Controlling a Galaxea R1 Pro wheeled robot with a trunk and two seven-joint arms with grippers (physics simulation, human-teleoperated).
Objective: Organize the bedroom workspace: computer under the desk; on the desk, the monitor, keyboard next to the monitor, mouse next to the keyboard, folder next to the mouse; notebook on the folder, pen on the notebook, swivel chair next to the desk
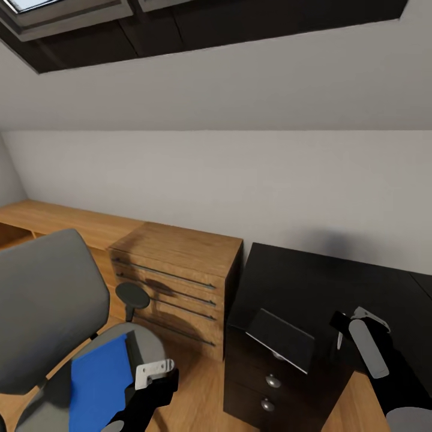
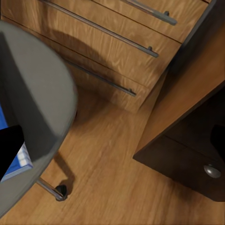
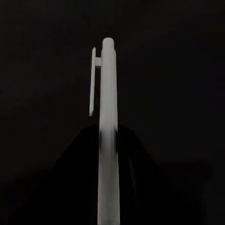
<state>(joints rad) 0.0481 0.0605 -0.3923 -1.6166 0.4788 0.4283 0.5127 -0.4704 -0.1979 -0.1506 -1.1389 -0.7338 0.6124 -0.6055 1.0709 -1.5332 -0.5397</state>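
The grey swivel chair [image 1: 48, 300] stands at the left with the blue folder [image 1: 99, 381] lying on its seat. My left gripper [image 1: 157, 373] hovers open just off the folder's right edge; in the left wrist view one black finger [image 2: 9, 150] overlaps the folder [image 2: 18, 161] at the seat rim [image 2: 42, 108]. The dark grey notebook [image 1: 282, 339] lies on the near corner of the black desk [image 1: 312, 282]. My right gripper [image 1: 351, 324] is above the desk just right of the notebook, shut on the white pen [image 1: 339, 341]. The pen [image 3: 108, 117] points away over the dark desktop.
A light wooden dresser [image 1: 180, 270] with long bar handles stands against the wall between chair and desk. The desk's dark drawer unit [image 1: 270, 384] faces me, with wood floor [image 2: 108, 178] between it and the chair's castor [image 2: 61, 190]. A skylight [image 1: 72, 18] is overhead.
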